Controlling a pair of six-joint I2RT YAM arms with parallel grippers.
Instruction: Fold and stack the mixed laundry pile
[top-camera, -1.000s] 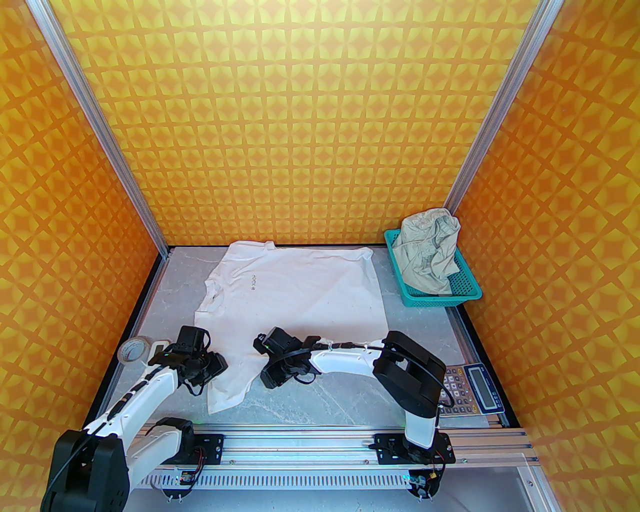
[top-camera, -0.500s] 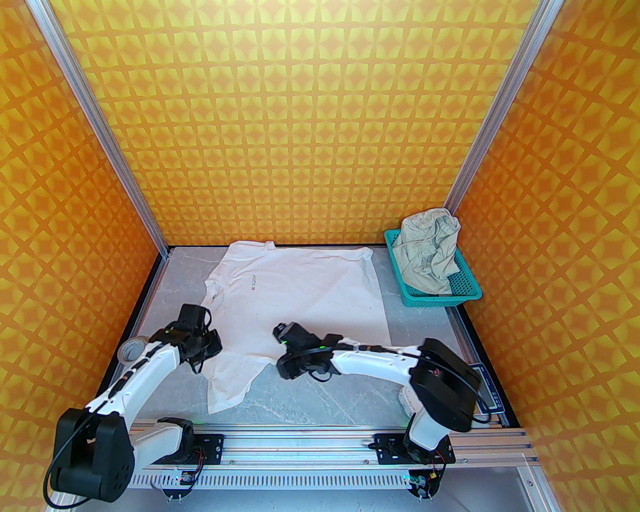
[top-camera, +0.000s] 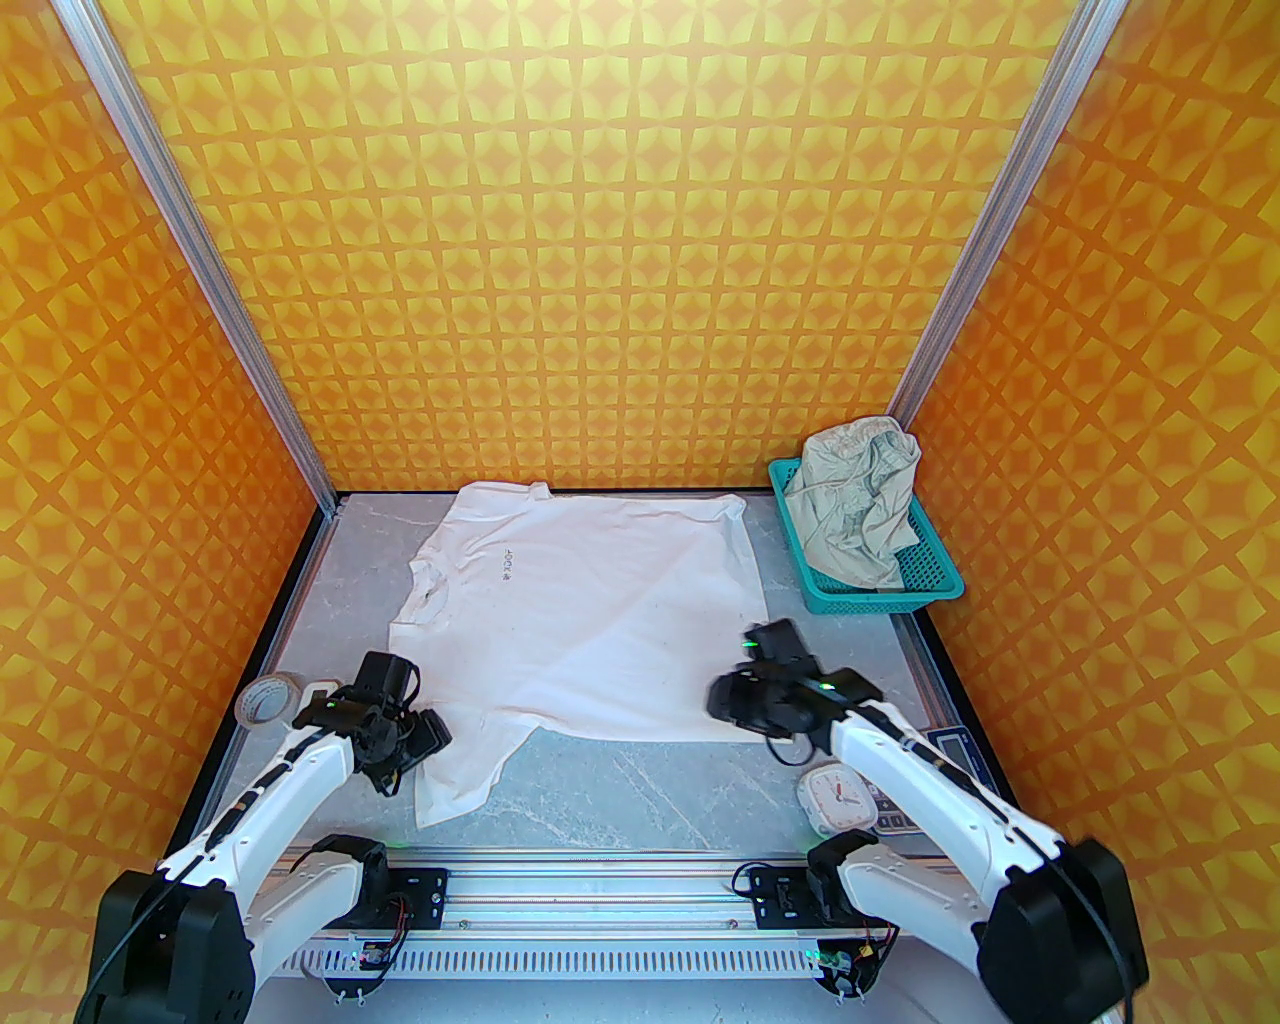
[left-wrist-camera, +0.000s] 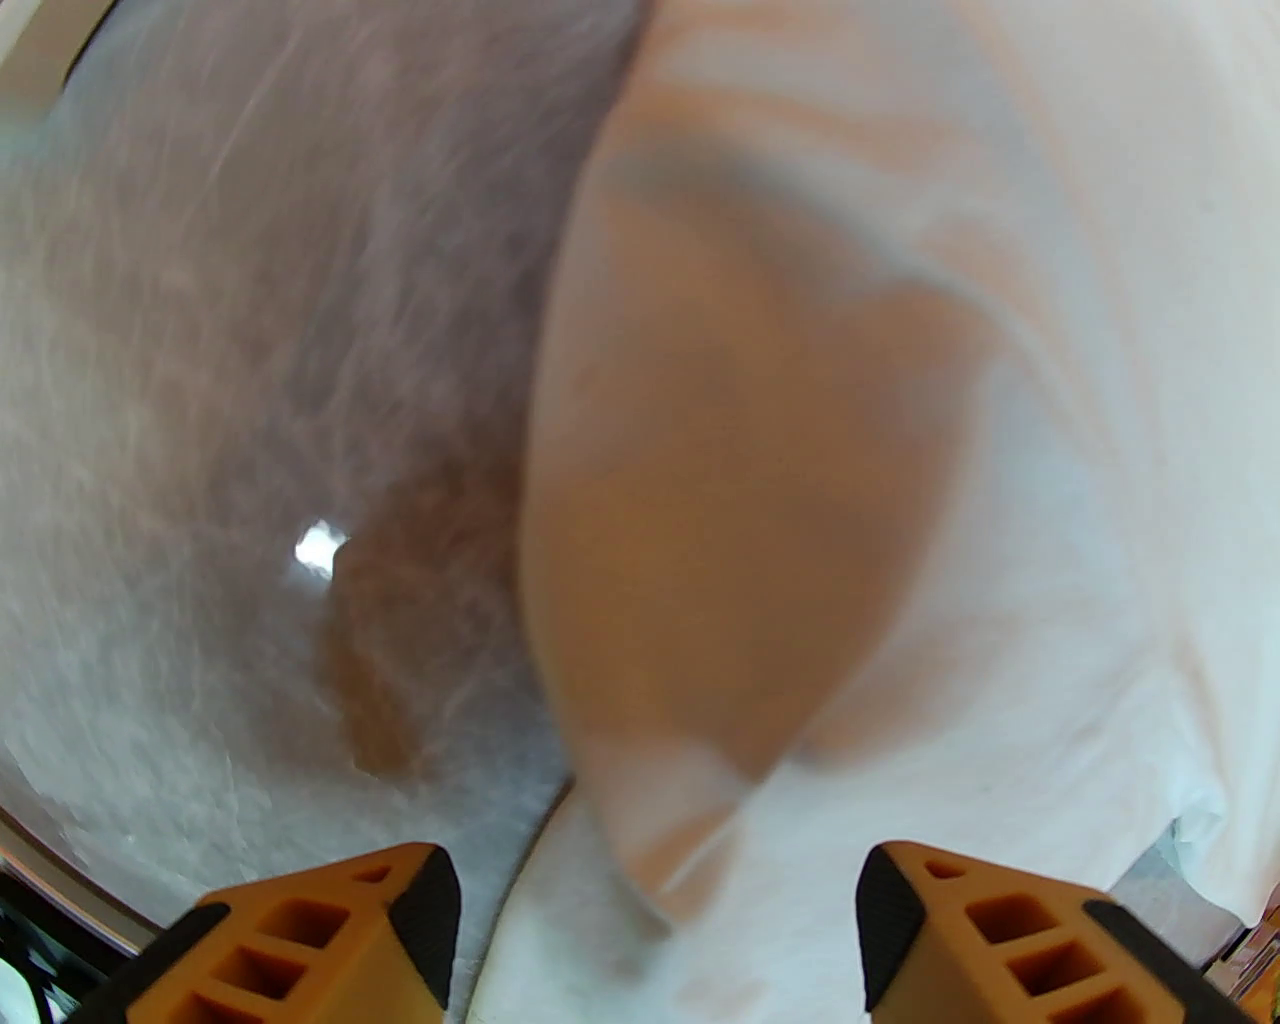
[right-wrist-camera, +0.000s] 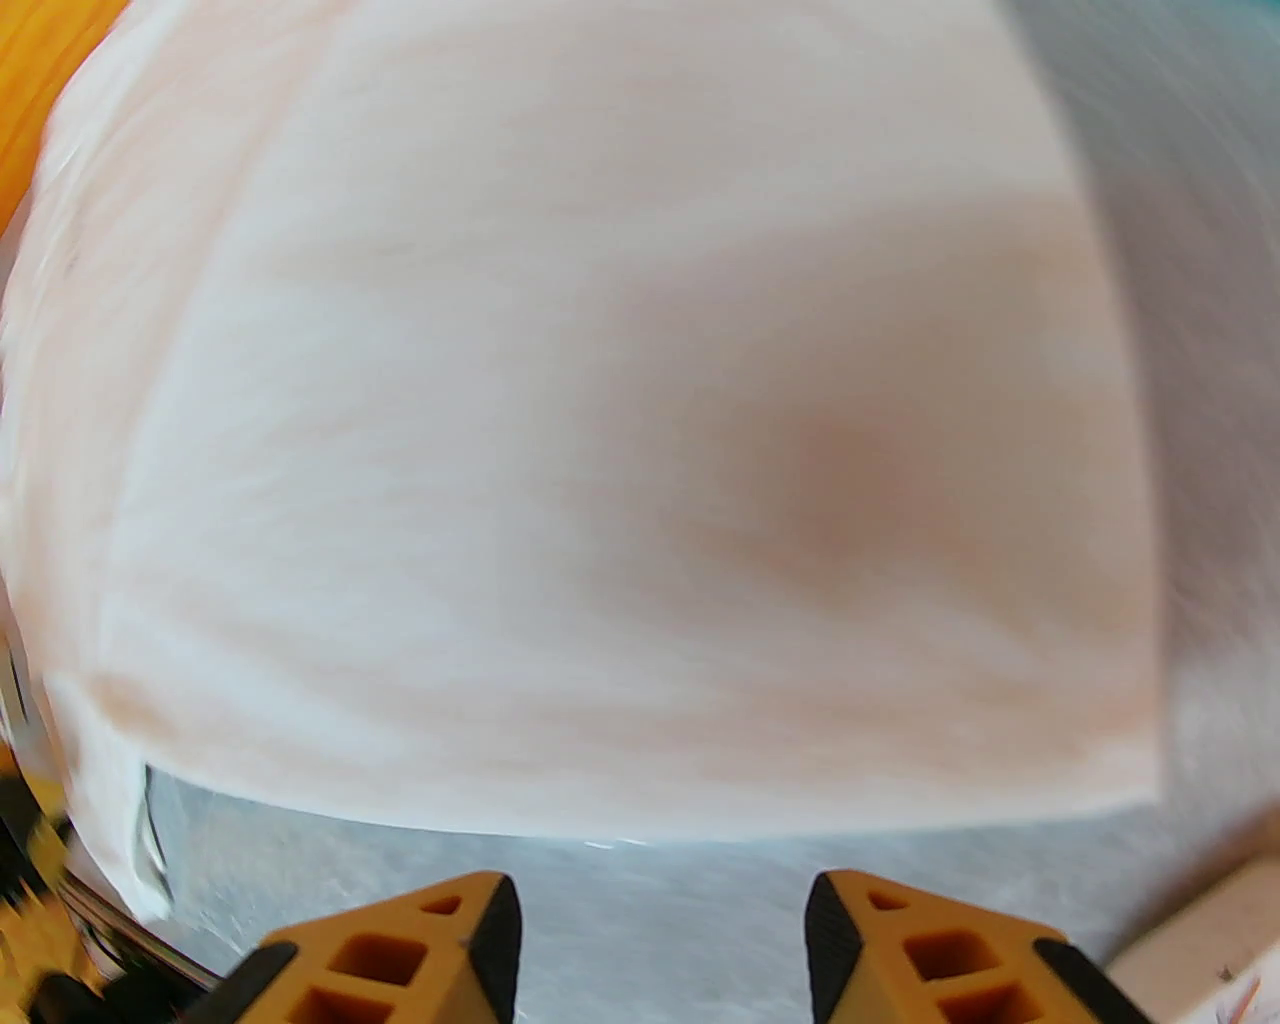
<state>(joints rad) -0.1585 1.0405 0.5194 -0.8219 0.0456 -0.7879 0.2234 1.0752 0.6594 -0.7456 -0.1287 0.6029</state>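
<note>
Both wrist views are smeared with blur, so weave and seams are lost, and the small dark lettering on the white T-shirt (top-camera: 600, 600) is too small to read from above. That soft shirt lies spread nearly flat on the grey marbled table (top-camera: 650, 790), collar toward 9 o'clock, its near sleeve trailing toward 7 o'clock. The pale greenish-cream shorts (top-camera: 855, 500) sit crumpled, gathered waist uppermost, in the teal mesh basket (top-camera: 940, 585) at 2 o'clock, covering most of its floor. The right arm hides much of a large calculator at 4 o'clock, beside a round white clock (top-camera: 838, 795); a tape roll (top-camera: 262, 700) lies at 8 o'clock. From above, the left gripper (top-camera: 420, 730) is a dark lump at the sleeve; its wrist view shows orange, hollow-ribbed fingers (left-wrist-camera: 400, 930) apart over a raised fold of cloth, gripping nothing. The right gripper (top-camera: 725, 700) sits at the shirt's 5 o'clock corner; its wrist view shows black-padded fingers (right-wrist-camera: 480, 940) apart over bare table, just short of the hem.
</note>
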